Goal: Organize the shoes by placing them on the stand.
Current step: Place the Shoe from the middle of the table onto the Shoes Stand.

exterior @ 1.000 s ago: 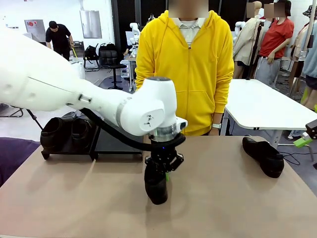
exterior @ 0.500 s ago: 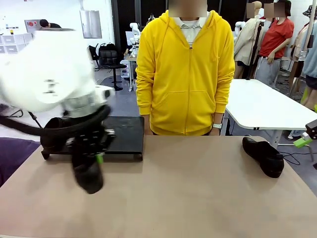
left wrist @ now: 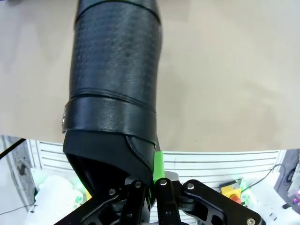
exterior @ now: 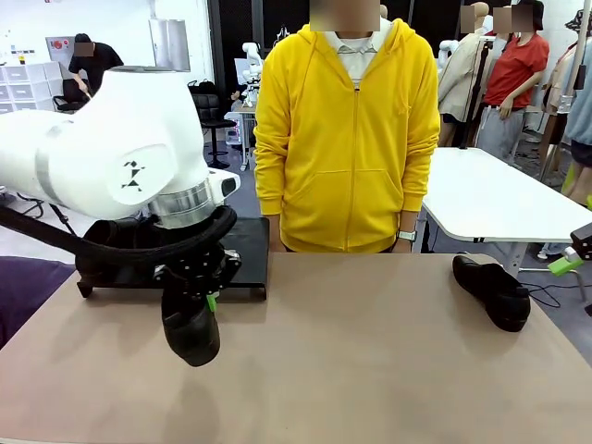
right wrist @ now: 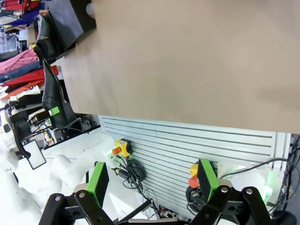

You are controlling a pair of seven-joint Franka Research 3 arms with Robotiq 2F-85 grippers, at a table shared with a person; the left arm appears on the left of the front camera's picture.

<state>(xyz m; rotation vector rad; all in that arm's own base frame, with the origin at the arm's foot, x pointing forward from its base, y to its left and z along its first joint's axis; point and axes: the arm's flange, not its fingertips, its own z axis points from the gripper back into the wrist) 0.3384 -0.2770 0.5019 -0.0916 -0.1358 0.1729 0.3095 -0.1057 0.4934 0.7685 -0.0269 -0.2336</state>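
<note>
Left gripper (exterior: 205, 296) pinches one shoe (exterior: 191, 328) by its rim, toe down, above the near-left table (exterior: 370, 361), just before the one stand (exterior: 245, 252). A second shoe (exterior: 493, 290) lies right. Stand's left-end shoes (exterior: 100, 252) half-hidden, count unclear. Right gripper (right wrist: 152, 179) spread wide

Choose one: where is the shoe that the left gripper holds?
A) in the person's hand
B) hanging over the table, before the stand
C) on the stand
B: the left gripper is shut on the shoe, which hangs toe-down over the table, near the stand.
</note>
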